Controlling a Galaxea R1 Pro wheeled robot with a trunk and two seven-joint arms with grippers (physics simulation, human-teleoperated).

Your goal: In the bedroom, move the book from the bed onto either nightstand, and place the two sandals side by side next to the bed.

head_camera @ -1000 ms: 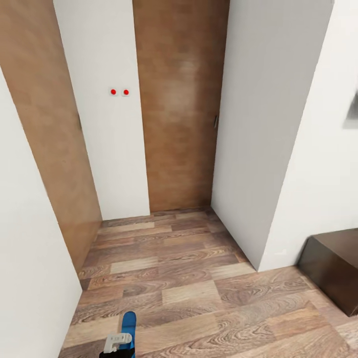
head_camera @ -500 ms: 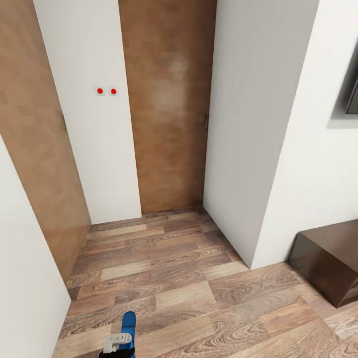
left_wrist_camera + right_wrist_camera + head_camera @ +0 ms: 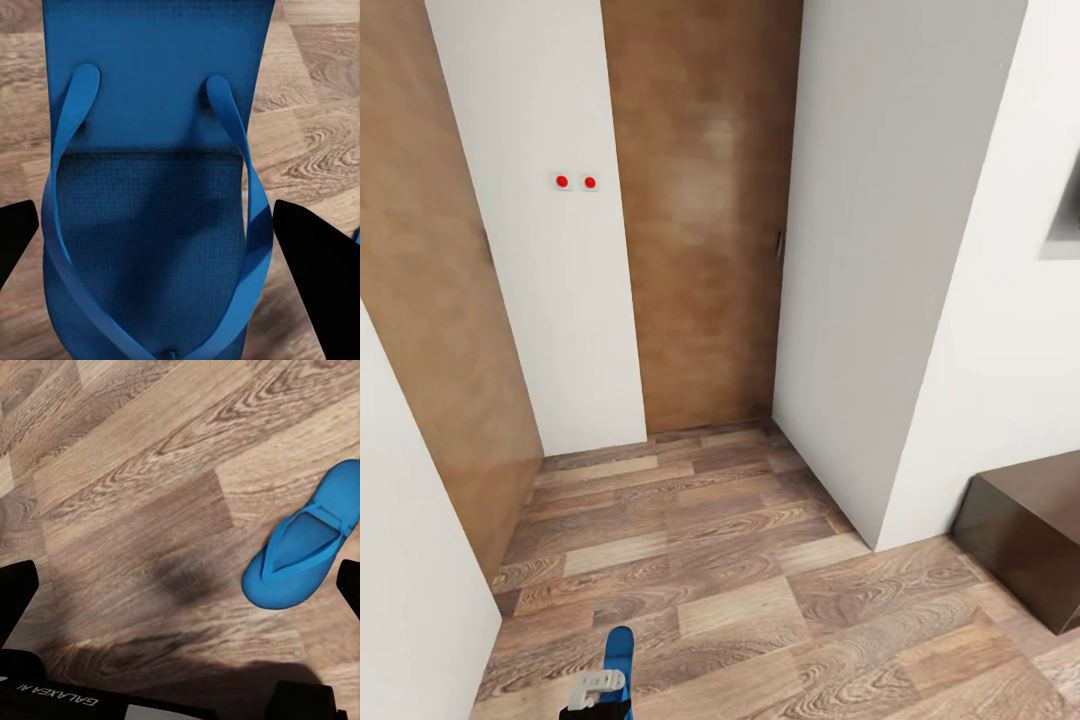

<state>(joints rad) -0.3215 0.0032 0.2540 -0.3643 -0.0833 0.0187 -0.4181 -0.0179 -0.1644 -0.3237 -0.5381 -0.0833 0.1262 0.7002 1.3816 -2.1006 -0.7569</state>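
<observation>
White walls and a brown wood-plank floor (image 3: 740, 560) here, with two tall wooden doors (image 3: 700, 210) set in a little alcove and a pair of red dots (image 3: 575, 182) on the wall strip between them. A dark brown cabinet (image 3: 1030, 540) sits low against the wall on the right.

Left gripper (image 3: 161, 240): its black fingers (image 3: 319, 270) sit on either side of a blue sandal (image 3: 154, 150), one outside each long edge, sole and thong straps right in between. Looks like it's carrying the sandal, but I honestly can't tell if the fingers are pressing on it or just flanking it. In the head view the same sandal (image 3: 618, 655) pokes up at the bottom edge with the left gripper (image 3: 598, 690) just under it, above the floor.

Right gripper (image 3: 187, 592): fingers (image 3: 15, 589) spread wide with nothing between them, pointing down at bare planks. The other sandal (image 3: 307, 540) lies flat on the floor, straps up, near one fingertip but not touching it. A dark shadow sits on the planks beside it.
</observation>
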